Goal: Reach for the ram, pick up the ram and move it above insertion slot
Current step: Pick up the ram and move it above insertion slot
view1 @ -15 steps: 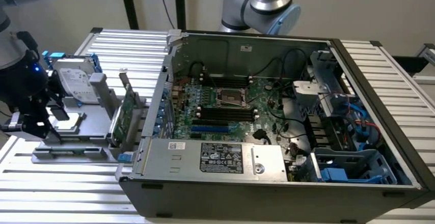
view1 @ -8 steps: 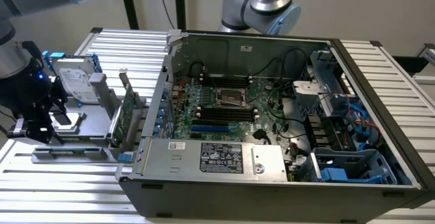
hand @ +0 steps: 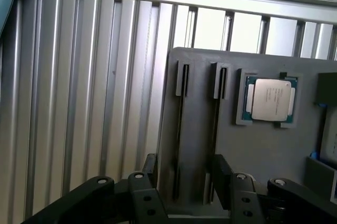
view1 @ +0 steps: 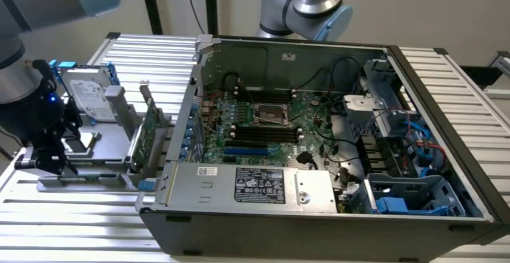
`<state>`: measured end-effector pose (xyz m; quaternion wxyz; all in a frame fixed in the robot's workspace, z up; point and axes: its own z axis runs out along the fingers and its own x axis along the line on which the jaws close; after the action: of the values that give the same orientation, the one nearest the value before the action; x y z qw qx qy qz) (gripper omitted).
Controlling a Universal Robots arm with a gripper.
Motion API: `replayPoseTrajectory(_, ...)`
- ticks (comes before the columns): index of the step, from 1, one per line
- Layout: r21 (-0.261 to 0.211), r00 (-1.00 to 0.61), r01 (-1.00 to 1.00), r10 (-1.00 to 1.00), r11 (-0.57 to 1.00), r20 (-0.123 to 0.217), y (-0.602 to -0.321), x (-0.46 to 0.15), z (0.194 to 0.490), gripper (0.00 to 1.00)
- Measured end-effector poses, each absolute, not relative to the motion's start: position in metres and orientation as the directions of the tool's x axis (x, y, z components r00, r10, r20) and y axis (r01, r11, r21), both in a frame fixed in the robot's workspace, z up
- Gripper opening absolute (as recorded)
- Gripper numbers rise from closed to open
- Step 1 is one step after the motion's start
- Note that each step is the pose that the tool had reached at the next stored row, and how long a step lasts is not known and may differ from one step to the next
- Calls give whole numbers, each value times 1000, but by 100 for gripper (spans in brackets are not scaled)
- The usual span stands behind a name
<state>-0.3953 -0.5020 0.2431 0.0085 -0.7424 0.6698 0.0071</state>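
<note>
My gripper is spread wide with nothing in it, hanging over the grey holder at the exterior view's far left, beside the open PC case. The ram stands on edge in one of the holder's slots, lined up with the gap between my fingers. From here it's just a long, thin dark strip, so I can't make out any green board or chips.

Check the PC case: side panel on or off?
Off. In the exterior view the computer case lies open at the top, with the motherboard and the power supply exposed.
</note>
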Motion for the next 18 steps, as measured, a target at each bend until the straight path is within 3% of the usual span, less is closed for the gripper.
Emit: replayPoseTrajectory(18,4,102,-995,-994,-103,-23,-502,-395,211,54)
